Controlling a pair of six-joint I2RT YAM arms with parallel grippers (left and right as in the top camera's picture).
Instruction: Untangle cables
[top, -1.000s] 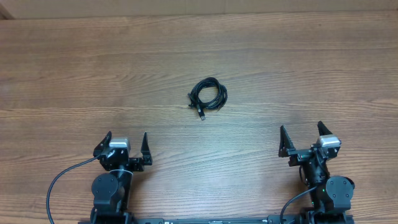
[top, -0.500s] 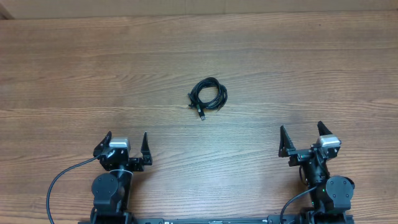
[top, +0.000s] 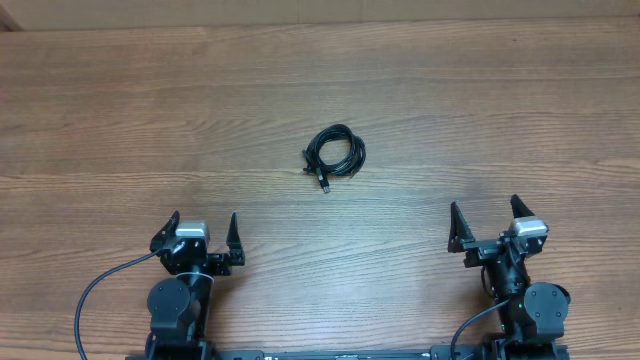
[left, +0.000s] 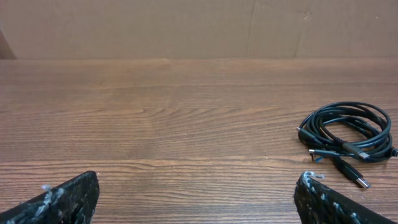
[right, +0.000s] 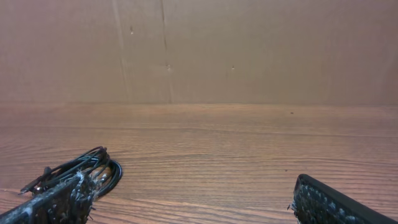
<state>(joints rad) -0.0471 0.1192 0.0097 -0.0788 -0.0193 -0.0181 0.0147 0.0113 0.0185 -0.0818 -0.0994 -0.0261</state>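
Note:
The cables (top: 334, 153) lie as one small coiled bundle of thin black cords on the wooden table (top: 480, 110), near its middle, with a plug end sticking out at the lower left. The bundle shows at the right of the left wrist view (left: 347, 135) and at the lower left of the right wrist view (right: 78, 169). My left gripper (top: 203, 232) is open and empty near the front edge, below and left of the bundle. My right gripper (top: 486, 219) is open and empty at the front right. Neither touches the cables.
A brown cardboard wall (right: 199, 50) stands along the table's far edge. A thick black arm wire (top: 95, 292) loops beside the left arm's base at the front left.

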